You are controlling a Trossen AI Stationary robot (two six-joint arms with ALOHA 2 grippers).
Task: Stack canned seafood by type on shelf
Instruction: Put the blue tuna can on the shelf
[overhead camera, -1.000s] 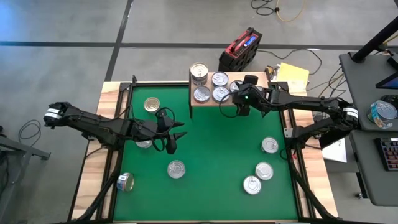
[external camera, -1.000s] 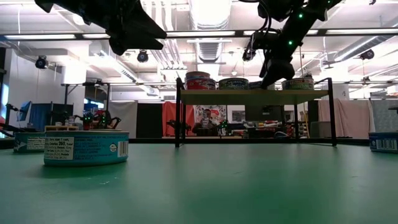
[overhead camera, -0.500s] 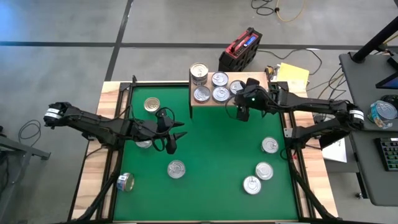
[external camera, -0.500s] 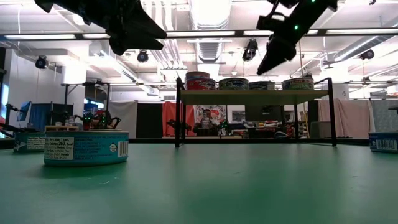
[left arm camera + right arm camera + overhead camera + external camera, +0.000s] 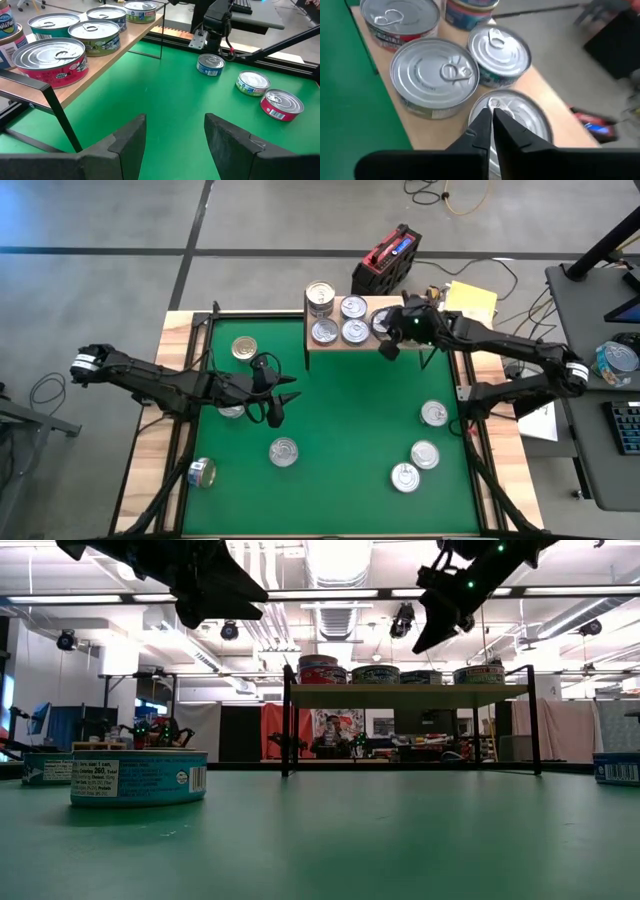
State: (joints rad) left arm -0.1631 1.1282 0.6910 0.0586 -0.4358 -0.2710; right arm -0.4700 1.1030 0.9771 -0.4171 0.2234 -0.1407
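Right tool (image 5: pixel 386 350) clenched empty over shelf (image 5: pixel 395 345) edge, above tins (image 5: pixel 350 320) grouped there by type. Left tool (image 5: pixel 278 408) parted, empty, waiting mid-desk near loose tin (image 5: pixel 283 451).

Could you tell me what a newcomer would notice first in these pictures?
Probably the shelf at the green mat's far edge, carrying seven cans, with the right gripper shut and empty just above its right end. Next, the left gripper open over the mat's left side, and loose cans scattered around.
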